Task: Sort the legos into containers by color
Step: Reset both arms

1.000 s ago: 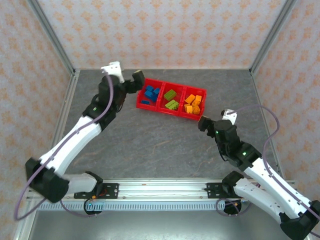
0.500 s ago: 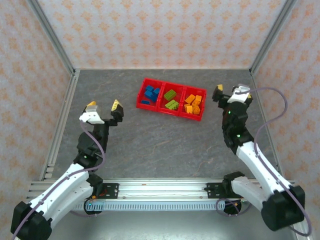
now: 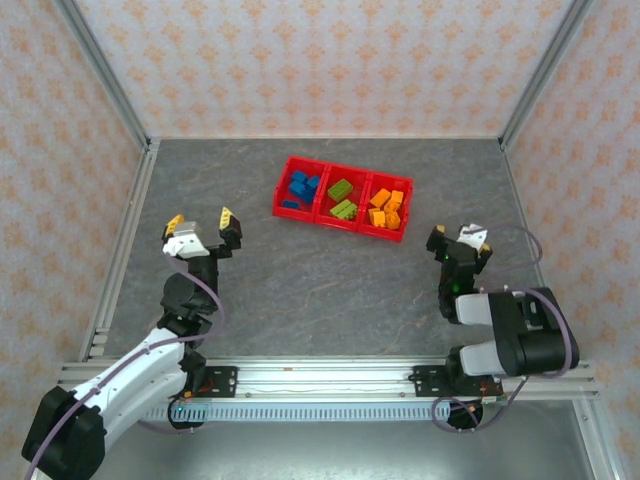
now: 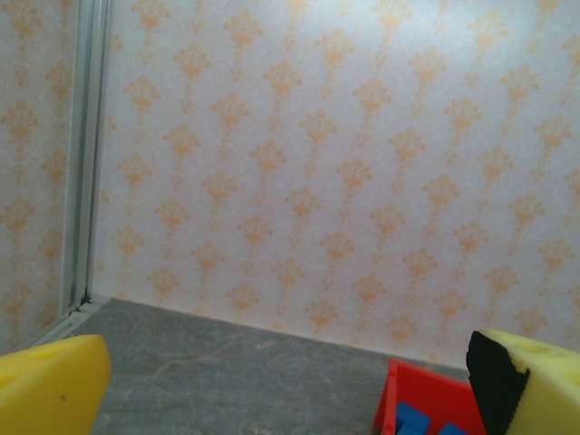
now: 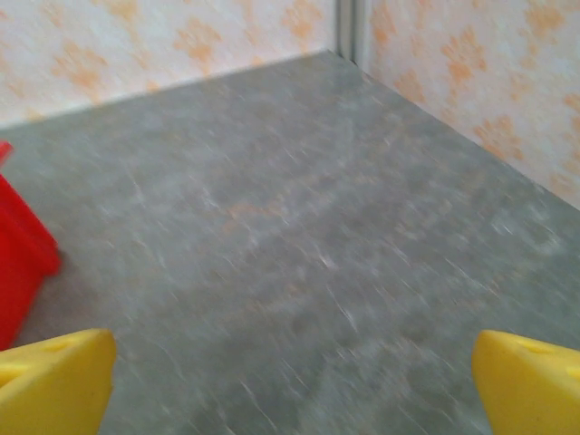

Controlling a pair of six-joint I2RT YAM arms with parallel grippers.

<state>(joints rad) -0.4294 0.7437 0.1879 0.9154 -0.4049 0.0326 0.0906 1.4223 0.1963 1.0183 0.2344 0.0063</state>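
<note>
The shiny red plastic tray [image 3: 300,217] of three boxy bins sits by the far edge of the gray table [image 3: 300,285], with bumpy blue bricks [image 3: 301,185], green bricks [image 3: 342,198] and orange bricks [image 3: 386,208] one color per bin, while the left gripper [image 3: 203,219] and right gripper [image 3: 459,240] both gape apart, the right one now pulled back toward the near edge.

You have a grey marbled tabletop [image 3: 330,280] under even light. Beyond the left gripper [image 3: 203,220] stands the back wall [image 3: 320,60], pale with orange floral print, aluminium posts [image 3: 103,70] at its corners. Right of the right gripper [image 3: 458,240] rises a matching side wall [image 3: 590,180].
</note>
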